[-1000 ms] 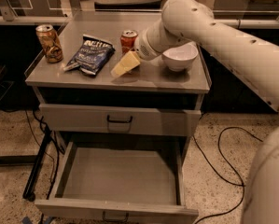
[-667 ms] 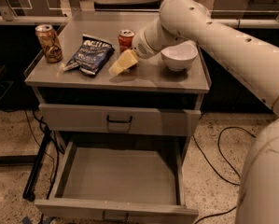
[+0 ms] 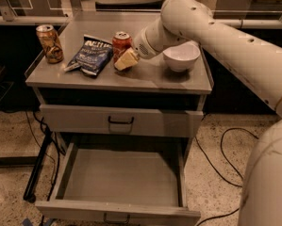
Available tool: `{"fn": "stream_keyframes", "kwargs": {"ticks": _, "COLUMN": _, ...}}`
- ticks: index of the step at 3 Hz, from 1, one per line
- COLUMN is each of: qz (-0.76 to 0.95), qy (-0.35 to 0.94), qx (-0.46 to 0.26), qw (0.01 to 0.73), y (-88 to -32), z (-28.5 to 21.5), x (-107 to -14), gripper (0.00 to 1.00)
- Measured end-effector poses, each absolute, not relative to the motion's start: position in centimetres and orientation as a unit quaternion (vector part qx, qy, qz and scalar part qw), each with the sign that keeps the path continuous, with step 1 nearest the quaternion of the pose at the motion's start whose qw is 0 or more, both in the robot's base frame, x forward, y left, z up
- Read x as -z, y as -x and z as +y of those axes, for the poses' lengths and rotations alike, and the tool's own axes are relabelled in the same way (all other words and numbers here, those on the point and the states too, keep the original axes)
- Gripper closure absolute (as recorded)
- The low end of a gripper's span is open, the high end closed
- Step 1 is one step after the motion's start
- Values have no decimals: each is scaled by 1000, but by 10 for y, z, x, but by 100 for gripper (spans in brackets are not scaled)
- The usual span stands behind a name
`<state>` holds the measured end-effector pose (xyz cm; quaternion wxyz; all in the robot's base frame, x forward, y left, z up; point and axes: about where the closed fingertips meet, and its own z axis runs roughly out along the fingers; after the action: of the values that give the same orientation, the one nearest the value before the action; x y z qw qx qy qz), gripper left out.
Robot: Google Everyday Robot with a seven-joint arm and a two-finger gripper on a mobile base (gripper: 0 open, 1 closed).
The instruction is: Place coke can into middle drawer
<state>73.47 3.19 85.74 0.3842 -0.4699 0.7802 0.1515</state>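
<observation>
The coke can [image 3: 121,40], red with a silver top, stands upright on the cabinet top, between a blue chip bag and a white bowl. My gripper [image 3: 127,59] is low over the cabinet top, right at the can's front right side, and its pale tip overlaps the can's lower part. I cannot tell whether it touches the can. The arm reaches in from the right. The middle drawer [image 3: 121,178] is pulled out wide below, and its grey floor is bare.
A brown-gold can [image 3: 49,44] stands at the top's left end. The blue chip bag [image 3: 91,55] lies left of the coke can. The white bowl [image 3: 180,55] sits right of the gripper. The upper drawer front [image 3: 121,121] is shut. Cables lie on the floor at both sides.
My gripper has moved a little up and left across the cabinet top, closing in on the coke can. The bag, bowl, brown-gold can and drawer have not moved.
</observation>
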Motion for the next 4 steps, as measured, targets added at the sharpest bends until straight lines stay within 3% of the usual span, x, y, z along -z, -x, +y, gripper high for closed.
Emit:
{"fn": "stream_keyframes", "kwargs": {"ticks": 2, "qz": 780, "qy": 470, "qx": -152, "qw": 384, "y": -735, "z": 32, "x": -857, "gripper": 95}}
{"fn": "stream_keyframes", "kwargs": {"ticks": 4, "qz": 778, "qy": 471, "qx": -153, "qw": 387, "y": -732, "z": 32, "x": -862, "gripper": 100}}
